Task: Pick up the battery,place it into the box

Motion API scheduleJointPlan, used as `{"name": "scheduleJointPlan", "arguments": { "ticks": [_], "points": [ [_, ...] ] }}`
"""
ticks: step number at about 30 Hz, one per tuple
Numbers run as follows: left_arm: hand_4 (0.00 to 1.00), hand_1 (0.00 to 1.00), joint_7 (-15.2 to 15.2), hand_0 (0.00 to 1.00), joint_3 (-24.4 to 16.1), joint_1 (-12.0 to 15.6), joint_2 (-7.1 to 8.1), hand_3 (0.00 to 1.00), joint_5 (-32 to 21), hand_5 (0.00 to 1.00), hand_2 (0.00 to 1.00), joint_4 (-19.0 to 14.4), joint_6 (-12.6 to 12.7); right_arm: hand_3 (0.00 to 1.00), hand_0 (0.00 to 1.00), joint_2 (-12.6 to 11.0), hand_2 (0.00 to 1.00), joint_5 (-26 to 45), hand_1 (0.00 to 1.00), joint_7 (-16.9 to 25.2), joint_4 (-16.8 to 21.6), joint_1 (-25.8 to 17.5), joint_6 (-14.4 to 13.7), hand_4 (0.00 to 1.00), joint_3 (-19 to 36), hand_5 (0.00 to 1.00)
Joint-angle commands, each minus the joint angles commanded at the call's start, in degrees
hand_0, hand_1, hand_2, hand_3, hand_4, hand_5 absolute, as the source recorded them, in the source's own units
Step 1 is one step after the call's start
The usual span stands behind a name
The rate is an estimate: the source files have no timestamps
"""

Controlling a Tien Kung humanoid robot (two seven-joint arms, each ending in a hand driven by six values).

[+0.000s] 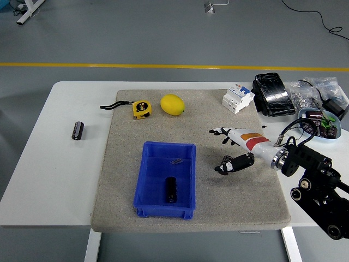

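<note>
Head view looks down on a white table (65, 180) covered in its middle by a grey-beige mat (240, 202). Just left of centre, low in the frame, a blue box (158, 204) sits on the mat, and a black battery (171, 189) lies inside it, lengthwise, near the box's lower right part. A small paper clip (176, 160) lies on the box floor near its upper edge.

Right of the box, the right hand (234, 148) hovers over the mat, well apart from the box. Its fingers (218, 131) are spread and relaxed, the thumb hanging lower, and it holds nothing. The black arm runs off toward the lower right corner.

At the far left, a second black battery (79, 130) lies on the bare table. In the upper middle of the mat are a yellow tape measure (142, 108) with a black strap and, beside it, a lemon (172, 104). At the upper right stand a white circuit breaker (238, 97), a black wrapped pack (273, 94), bags of small parts (312, 93) and a pale blue dish (320, 123) of components.
</note>
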Motion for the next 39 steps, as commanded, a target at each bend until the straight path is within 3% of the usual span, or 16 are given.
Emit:
{"name": "scheduleJointPlan", "arguments": {
  "ticks": [13, 28, 29, 34, 35, 39],
  "points": [
    [0.664, 0.697, 0.27, 0.744, -0.08, 0.24, -0.10, 0.629, 0.63, 0.660, 0.746, -0.14, 0.46, 0.868, 0.540, 3.66, 0.803, 1.46, 0.637, 2.08, -6.90, -0.57, -3.27, 0.995, 0.17, 0.325],
    [0.665, 0.696, 0.41, 0.742, -0.20, 0.31, -0.40, 0.627, 0.98, 0.663, 0.741, -0.15, 0.46, 0.813, 0.502, 4.25, 0.767, 3.33, 0.613, 4.91, -12.10, -1.26, -7.35, 0.981, -0.24, 0.323],
    [0.665, 0.696, 0.40, 0.742, -0.18, 0.31, -0.41, 0.628, 0.91, 0.663, 0.740, -0.14, 0.46, 0.806, 0.409, 4.20, 0.703, 3.50, 0.518, 5.06, -12.26, -1.35, -7.64, 0.953, -0.32, 0.313],
    [0.665, 0.696, 0.33, 0.742, 0.17, 0.35, -0.44, 0.628, 0.52, 0.663, 0.740, -0.20, 0.52, 0.806, 0.409, 4.03, 0.703, 3.74, 0.518, 5.43, -12.92, -1.49, -8.40, 0.953, -0.51, 0.313],
    [0.661, 0.695, 0.32, 0.740, 0.19, 0.36, -0.45, 0.629, 0.48, 0.661, 0.740, -0.20, 0.51, 0.797, 0.322, 4.00, 0.589, 3.75, 0.432, 5.45, -13.02, -1.51, -8.48, 0.886, -0.52, 0.270],
    [0.661, 0.695, 0.31, 0.740, 0.17, 0.42, -0.53, 0.629, 0.41, 0.661, 0.740, -0.18, 0.52, 0.797, 0.322, 3.92, 0.589, 4.13, 0.432, 5.63, -13.56, -1.55, -8.79, 0.886, -0.71, 0.270]
  ]
}}
